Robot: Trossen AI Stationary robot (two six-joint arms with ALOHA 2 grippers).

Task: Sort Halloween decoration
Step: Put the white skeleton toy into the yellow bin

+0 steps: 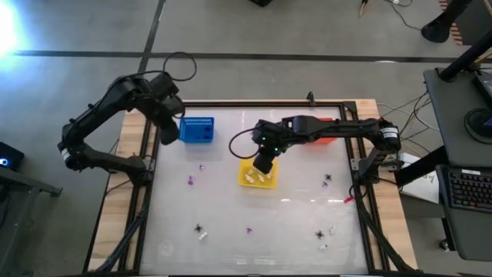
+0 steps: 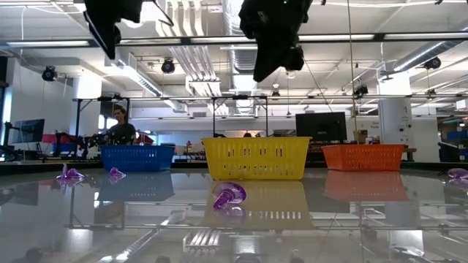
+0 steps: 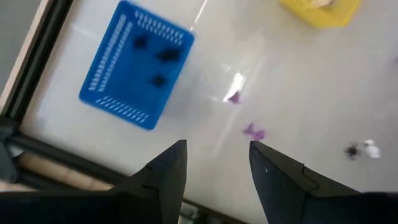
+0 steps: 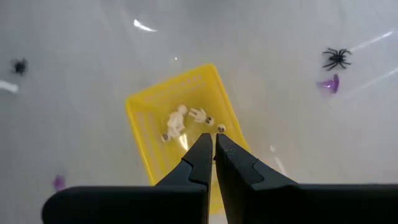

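On the shiny white bench point(image 1: 254, 211), our right hand point(image 4: 213, 144), fingers pressed together, hangs over the square yellow mesh basket point(image 4: 144, 106) holding small cream trinkets point(image 4: 186, 118). Our left hand point(image 3: 214, 163), spread, moves beside the square blue mesh basket point(image 3: 106, 78) holding little black spidery trinkets point(image 3: 159, 59). We think many tiny purple trinkets point(image 3: 254, 131) remain unsorted.

Scene bright, lit from overhead ceiling fixtures visible in low view. Strong blown-out glare at far-left corner of high view. Tabletop point(image 1: 231, 208) glossy: pale light streaks across it from above, small bright glints in both wrist views, mirror reflections of baskets in low view. Left wrist view soft, motion-blurred; blue basket point(image 3: 137, 65) smeared. Right wrist view sharper; near gripper fingers dark, out of focus. Shadows faint.
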